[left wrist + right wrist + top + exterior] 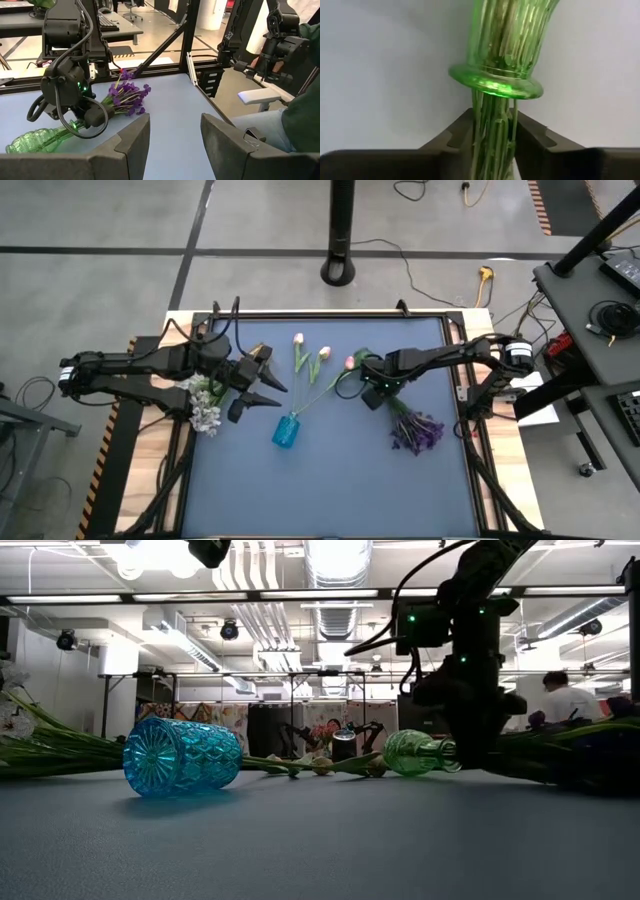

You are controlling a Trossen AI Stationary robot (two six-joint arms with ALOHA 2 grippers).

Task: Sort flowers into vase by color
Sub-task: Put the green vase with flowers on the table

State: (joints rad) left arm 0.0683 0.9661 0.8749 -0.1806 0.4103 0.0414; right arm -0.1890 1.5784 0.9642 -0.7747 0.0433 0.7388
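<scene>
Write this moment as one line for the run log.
right gripper: shut on purple flowers at green vase mouth | left gripper: open, empty | blue vase: lying down

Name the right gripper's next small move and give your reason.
Probably push the stems a little deeper. The right gripper pinches the purple flowers' green stems just outside the mouth of the green vase, which lies on its side on the table, and the blooms sit a little way outside its mouth.

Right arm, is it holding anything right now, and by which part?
Yes. The right tool grips the purple flowers by their green stems, just outside the mouth of the green vase lying on its side.
</scene>
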